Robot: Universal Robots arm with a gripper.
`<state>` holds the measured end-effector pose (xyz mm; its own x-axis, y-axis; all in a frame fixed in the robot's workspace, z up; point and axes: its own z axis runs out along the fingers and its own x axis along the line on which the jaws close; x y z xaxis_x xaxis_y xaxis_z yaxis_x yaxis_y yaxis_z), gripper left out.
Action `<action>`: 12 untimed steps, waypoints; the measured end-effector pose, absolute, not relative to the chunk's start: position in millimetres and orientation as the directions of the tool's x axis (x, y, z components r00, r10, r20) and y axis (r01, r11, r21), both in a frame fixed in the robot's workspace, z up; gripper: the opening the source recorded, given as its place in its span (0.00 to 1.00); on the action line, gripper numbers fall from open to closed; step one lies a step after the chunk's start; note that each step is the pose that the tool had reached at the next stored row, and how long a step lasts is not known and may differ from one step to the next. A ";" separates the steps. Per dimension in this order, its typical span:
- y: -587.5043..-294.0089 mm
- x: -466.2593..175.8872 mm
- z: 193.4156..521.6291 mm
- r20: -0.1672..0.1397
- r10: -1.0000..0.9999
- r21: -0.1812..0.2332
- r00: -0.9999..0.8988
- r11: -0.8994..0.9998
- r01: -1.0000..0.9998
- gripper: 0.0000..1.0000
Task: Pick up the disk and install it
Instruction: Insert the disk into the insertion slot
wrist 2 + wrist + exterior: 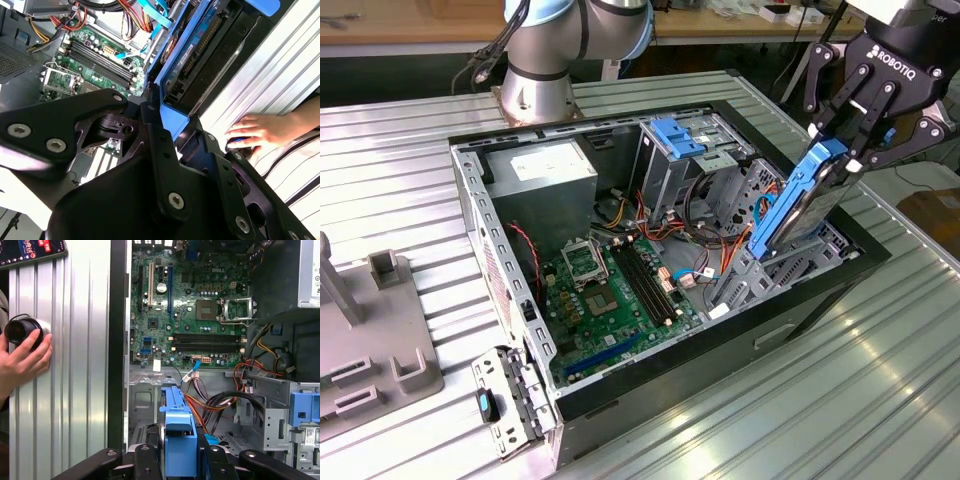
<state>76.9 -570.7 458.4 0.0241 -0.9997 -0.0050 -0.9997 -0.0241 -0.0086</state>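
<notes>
Claw (850, 147), clamped on the upper end of the disk (802, 205) at the upper right of the exterior view, holds it steeply tilted, lower end dipping inside the open computer case (470, 205) by that view's right-hand wall, seemingly angled to slide into place

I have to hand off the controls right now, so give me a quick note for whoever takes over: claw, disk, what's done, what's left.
Claw: shut on the disk, gripping its upper end.
Disk: off the table, steeply tilted, lower end dipping into the open computer case at its end on the exterior view's right.
Done: the pick-up.
Left: the disk is not seated in a bay. Whether its lower end touches the metalwork cannot be told.
Note: a person's hand lies on the table beside the case.
</notes>
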 end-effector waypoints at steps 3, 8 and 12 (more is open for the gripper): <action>-571.0 76.7 457.4 -0.005 -1.000 -0.009 0.024 -0.024 -1.000 0.37; -571.1 76.4 454.6 -0.005 -1.000 -0.009 0.024 -0.024 -1.000 0.37; -571.1 76.4 452.0 -0.005 -1.000 -0.009 0.024 -0.024 -1.000 0.37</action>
